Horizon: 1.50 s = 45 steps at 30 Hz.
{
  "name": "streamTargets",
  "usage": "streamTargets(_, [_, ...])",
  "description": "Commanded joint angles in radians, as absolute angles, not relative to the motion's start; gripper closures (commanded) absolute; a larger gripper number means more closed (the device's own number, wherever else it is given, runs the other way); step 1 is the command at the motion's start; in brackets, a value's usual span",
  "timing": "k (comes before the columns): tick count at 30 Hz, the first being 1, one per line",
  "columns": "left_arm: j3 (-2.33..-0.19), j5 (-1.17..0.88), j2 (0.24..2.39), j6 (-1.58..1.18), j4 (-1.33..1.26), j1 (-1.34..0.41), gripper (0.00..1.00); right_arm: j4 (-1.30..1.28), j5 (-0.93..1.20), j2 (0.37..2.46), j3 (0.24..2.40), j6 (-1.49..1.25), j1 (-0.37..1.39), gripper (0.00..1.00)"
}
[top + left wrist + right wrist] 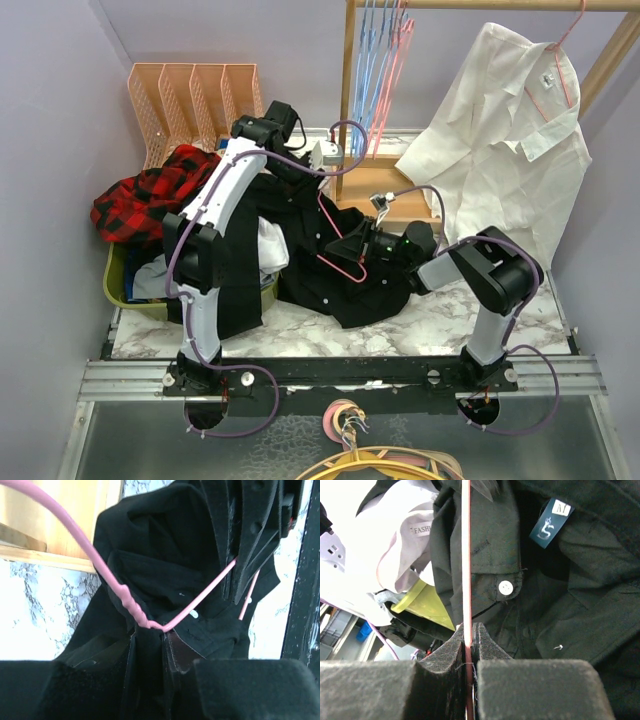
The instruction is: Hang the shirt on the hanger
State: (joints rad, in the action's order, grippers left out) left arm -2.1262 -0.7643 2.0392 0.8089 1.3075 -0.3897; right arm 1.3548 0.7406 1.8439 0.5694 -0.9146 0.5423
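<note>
Right wrist shows the right end effector (468,632) pinching the pink hanger (466,555) over the black shirt (560,605) heaped on the table (300,325); the left end effector (150,647), jaws narrow on shirt cloth, should draw it over gently.

Likely a lab: lilac partition walls (60,100), aluminium mounting rails (330,385).

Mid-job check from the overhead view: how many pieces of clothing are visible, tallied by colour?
Black shirt: 1
White shirt, hung on the rail: 1
Red-and-black plaid garment: 1
White cloth in the bin: 1
Total: 4; the bin may hide more.
</note>
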Motion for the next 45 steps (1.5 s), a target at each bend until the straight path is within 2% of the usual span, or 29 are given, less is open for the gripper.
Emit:
streamTargets(1, [-2.065, -0.698, 1.983, 0.845, 1.345, -0.402, 0.77, 1.416, 0.733, 1.778, 0.594, -0.865, 0.549, 0.99])
streamTargets(2, [-2.058, -0.691, 1.977, 0.847, 1.34, -0.403, 0.81, 1.417, 0.734, 1.777, 0.593, -0.864, 0.549, 0.99])
streamTargets(4, [-2.044, -0.681, 1.964, 0.836, 1.312, -0.402, 1.0, 1.416, 0.732, 1.776, 0.591, -0.864, 0.549, 0.99])
streamTargets(13, [-1.87, -0.624, 1.767, 0.71, 1.008, -0.403, 1.0, 1.388, 0.725, 1.743, 0.584, -0.861, 0.549, 0.98])
streamTargets(14, [-1.848, -0.61, 1.735, 0.686, 0.959, -0.404, 1.0, 1.379, 0.725, 1.739, 0.584, -0.86, 0.549, 0.94])
streamTargets(15, [-1.825, -0.601, 1.71, 0.655, 0.917, -0.403, 1.0, 1.367, 0.724, 1.732, 0.584, -0.859, 0.549, 0.86])
streamTargets(18, [-1.81, -0.597, 1.654, 0.621, 0.878, -0.402, 1.0, 1.308, 0.714, 1.687, 0.574, -0.839, 0.549, 0.49])
streamTargets(19, [-1.819, -0.594, 1.656, 0.615, 0.891, -0.402, 1.0, 1.291, 0.704, 1.666, 0.565, -0.829, 0.549, 0.31])
streamTargets(21, [-1.83, -0.594, 1.65, 0.623, 0.916, -0.402, 1.0, 1.244, 0.673, 1.609, 0.543, -0.798, 0.548, 0.04])
streamTargets(22, [-1.82, -0.592, 1.639, 0.619, 0.911, -0.402, 1.0, 1.217, 0.65, 1.577, 0.53, -0.775, 0.548, 0.0])
streamTargets(27, [-1.791, -0.595, 1.606, 0.623, 0.926, -0.402, 1.0, 1.055, 0.485, 1.366, 0.435, -0.674, 0.548, 0.01])
streamTargets(33, [-1.805, -0.603, 1.576, 0.62, 0.977, -0.423, 1.0, 0.849, 0.184, 0.939, 0.181, -0.687, 0.547, 0.01])
streamTargets(38, [-1.822, -0.64, 1.547, 0.591, 1.009, -0.433, 1.0, 0.541, 0.138, 0.603, 0.084, -0.7, 0.548, 0.01])
streamTargets(42, [-1.841, -0.709, 1.52, 0.581, 1.057, -0.434, 1.0, 0.517, 0.231, 0.563, 0.055, -0.698, 0.547, 0.12])
streamTargets(45, [-1.869, -0.735, 1.505, 0.578, 1.086, -0.433, 1.0, 0.628, 0.301, 0.659, 0.064, -0.706, 0.547, 0.23])
